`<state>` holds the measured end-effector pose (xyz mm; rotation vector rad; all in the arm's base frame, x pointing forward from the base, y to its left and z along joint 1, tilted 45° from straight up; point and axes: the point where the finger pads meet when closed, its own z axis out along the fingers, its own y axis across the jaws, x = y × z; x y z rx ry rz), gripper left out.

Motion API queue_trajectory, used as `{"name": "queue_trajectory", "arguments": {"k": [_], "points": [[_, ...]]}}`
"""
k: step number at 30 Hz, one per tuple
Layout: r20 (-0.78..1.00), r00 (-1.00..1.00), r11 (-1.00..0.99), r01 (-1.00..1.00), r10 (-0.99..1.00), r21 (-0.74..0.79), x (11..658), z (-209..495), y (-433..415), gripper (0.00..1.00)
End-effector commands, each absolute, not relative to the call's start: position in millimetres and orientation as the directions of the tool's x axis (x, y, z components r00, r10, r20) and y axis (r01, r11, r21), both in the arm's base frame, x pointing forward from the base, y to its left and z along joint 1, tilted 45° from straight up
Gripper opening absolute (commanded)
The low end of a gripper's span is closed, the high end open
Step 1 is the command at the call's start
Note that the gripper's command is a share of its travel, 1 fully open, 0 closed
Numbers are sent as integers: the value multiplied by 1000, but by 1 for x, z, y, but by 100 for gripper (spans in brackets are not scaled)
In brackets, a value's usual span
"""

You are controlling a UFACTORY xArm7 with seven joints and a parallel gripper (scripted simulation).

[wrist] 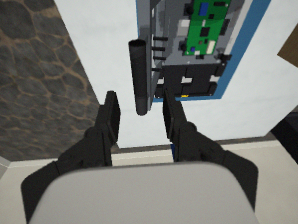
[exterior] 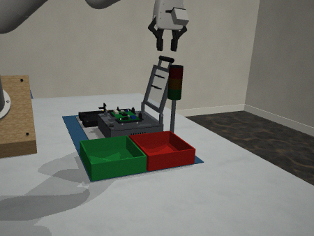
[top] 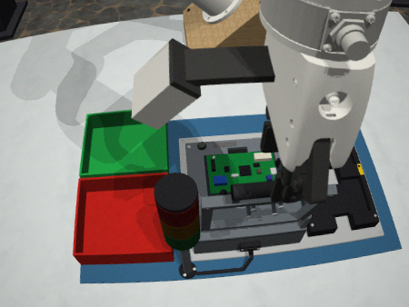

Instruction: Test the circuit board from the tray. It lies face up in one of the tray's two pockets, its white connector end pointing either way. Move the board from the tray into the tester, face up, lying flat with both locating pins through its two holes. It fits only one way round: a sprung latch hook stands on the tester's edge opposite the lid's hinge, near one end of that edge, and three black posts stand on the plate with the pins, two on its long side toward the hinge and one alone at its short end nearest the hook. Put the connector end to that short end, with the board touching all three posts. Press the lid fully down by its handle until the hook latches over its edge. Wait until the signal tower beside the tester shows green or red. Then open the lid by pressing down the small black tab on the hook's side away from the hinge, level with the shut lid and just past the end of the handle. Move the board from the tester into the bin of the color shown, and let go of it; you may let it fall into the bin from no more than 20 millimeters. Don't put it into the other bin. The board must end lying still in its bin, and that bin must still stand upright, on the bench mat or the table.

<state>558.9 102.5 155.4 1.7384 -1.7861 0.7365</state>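
Top view looks steeply down, close; exterior stands off low, sideways; wrist peers downward past the hand (wrist: 141,122). All share the tester (top: 254,227).

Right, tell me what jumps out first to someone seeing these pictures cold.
The gripper hangs open and empty just above the black handle of the tester's raised lid. Below it, the green circuit board lies face up in the tester. In front, a green bin and a red bin stand side by side, beside the unlit signal tower.
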Motion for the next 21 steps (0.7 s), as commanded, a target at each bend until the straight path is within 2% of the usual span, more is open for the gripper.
{"name": "queue_trajectory", "arguments": {"k": [1, 21], "points": [[705, -26, 17, -1000, -709, -19, 559, 156, 104, 51], [705, -26, 17, -1000, -709, -19, 559, 145, 93, 51]]}}
